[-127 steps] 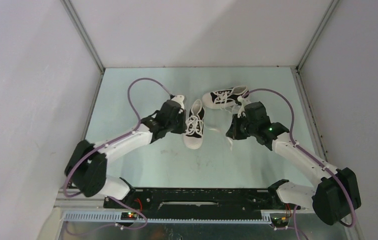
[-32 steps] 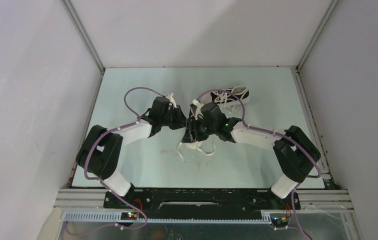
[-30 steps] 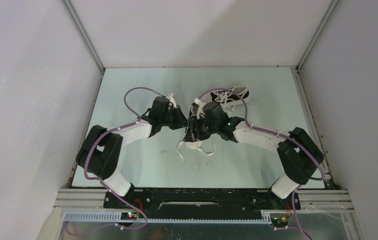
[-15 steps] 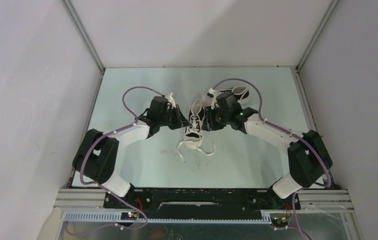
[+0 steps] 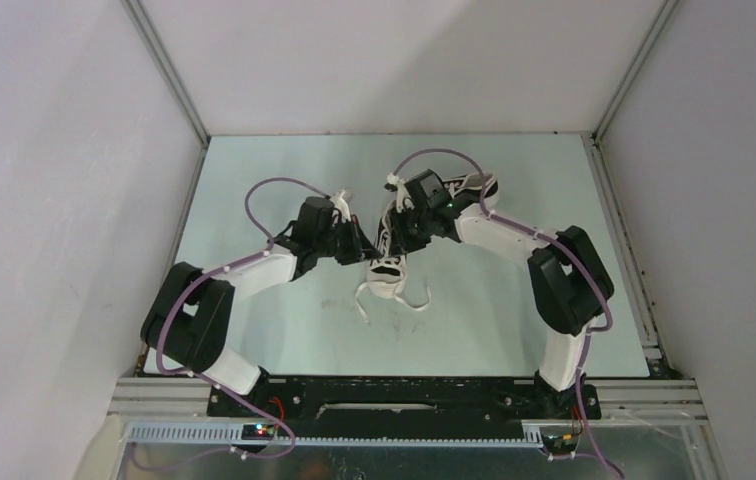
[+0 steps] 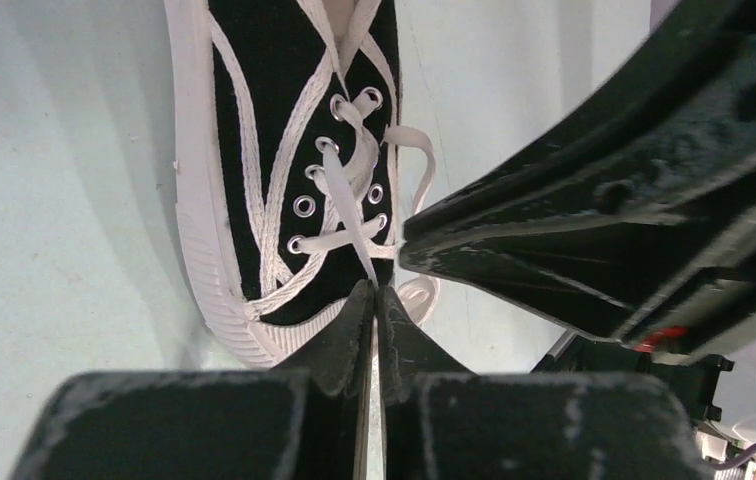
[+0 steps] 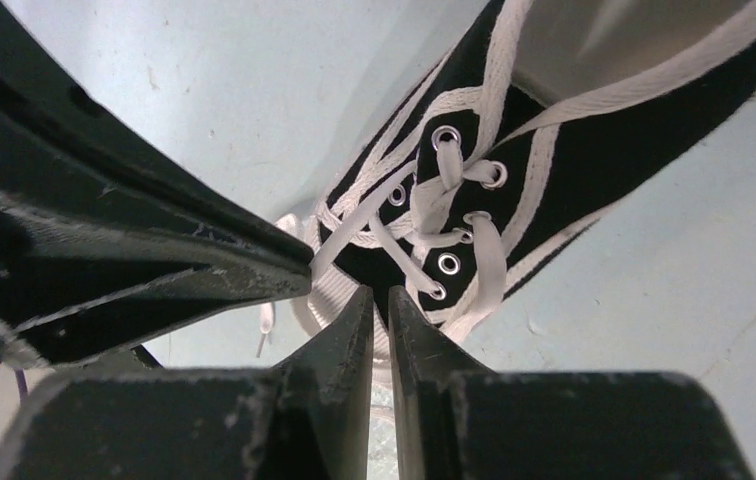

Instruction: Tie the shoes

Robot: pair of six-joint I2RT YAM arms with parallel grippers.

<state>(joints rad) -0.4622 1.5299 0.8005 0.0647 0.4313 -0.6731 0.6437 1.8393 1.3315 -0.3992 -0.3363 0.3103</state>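
Pale green table: left gripper fingers clamped on a white lace of the near shoe. Right gripper fingers pressed nearly together over the same shoe, can't tell if any lace is pinched. Loose lace ends trail off its toe toward the arm bases; second shoe lies just behind the right wrist.

Two white-shelled arms, black joints, looped purple cables, scuffed black gripper fingers, one green LED
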